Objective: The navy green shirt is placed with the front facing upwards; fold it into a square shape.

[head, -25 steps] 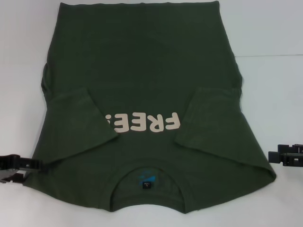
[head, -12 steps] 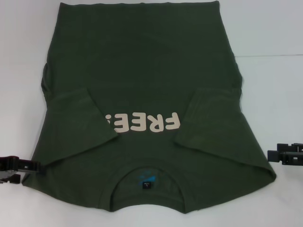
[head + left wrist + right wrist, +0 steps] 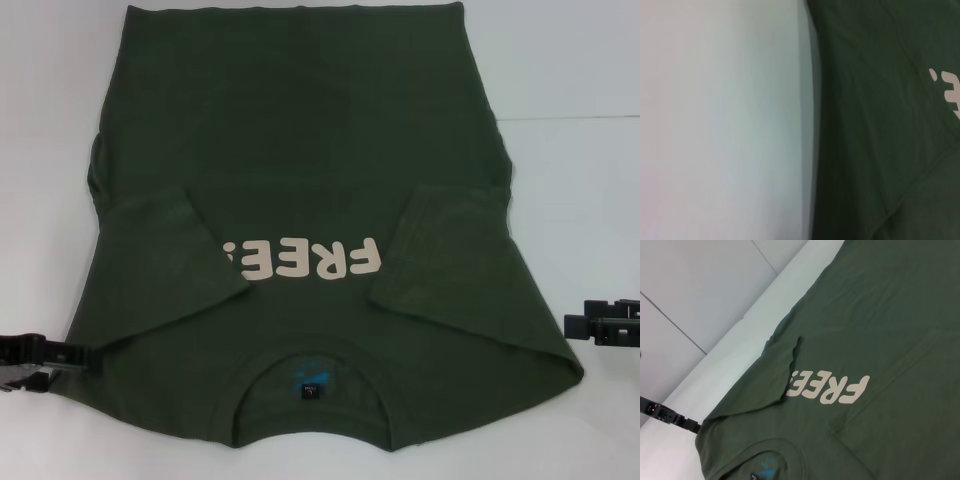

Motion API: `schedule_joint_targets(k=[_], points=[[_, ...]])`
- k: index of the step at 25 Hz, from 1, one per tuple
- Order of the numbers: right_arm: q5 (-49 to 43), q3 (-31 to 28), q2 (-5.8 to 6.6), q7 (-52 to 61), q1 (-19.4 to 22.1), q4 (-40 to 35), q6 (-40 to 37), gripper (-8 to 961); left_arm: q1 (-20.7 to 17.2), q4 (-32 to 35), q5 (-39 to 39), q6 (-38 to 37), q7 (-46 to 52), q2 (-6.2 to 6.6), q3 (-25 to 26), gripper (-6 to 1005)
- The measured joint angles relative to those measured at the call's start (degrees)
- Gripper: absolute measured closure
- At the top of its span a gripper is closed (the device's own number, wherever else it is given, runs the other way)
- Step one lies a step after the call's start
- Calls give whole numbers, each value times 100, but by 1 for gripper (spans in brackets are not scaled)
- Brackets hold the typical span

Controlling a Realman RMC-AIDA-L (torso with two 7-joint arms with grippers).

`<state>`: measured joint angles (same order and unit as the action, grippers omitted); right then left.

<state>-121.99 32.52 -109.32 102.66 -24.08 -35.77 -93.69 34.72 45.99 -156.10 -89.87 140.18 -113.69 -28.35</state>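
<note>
Olive-green FREE! T-shirt (image 3: pixel 310 230) spread front-up on white table (image 3: pixel 580 80), both sleeves already folded inward over chest, collar nearest robot. Left gripper (image 3: pixel 40 352) touching near left shoulder corner, right gripper (image 3: pixel 600 328) just beside right one; left open, cannot tell finger opening on right, nothing visibly held. Best pinching both shoulder corners evenly, then carrying collar edge toward hem, keeping sleeves tucked

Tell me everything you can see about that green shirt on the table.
The navy green shirt is a dark olive, soft cotton-looking T-shirt lying flat, front up, on the white table. Its ribbed round collar, with a small blue neck label inside, lies at the near end, so its cream "FREE!" lettering reads upside down. Both short sleeves are folded inward over the chest. The left gripper reaches its near left edge; the right gripper sits just off its right edge.
</note>
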Motion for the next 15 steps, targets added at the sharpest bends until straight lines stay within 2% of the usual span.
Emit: schedule_joint_targets(k=[15], points=[[-58, 0, 0, 9, -5, 0, 0, 119, 251, -322, 54, -6, 1, -59, -21, 50]])
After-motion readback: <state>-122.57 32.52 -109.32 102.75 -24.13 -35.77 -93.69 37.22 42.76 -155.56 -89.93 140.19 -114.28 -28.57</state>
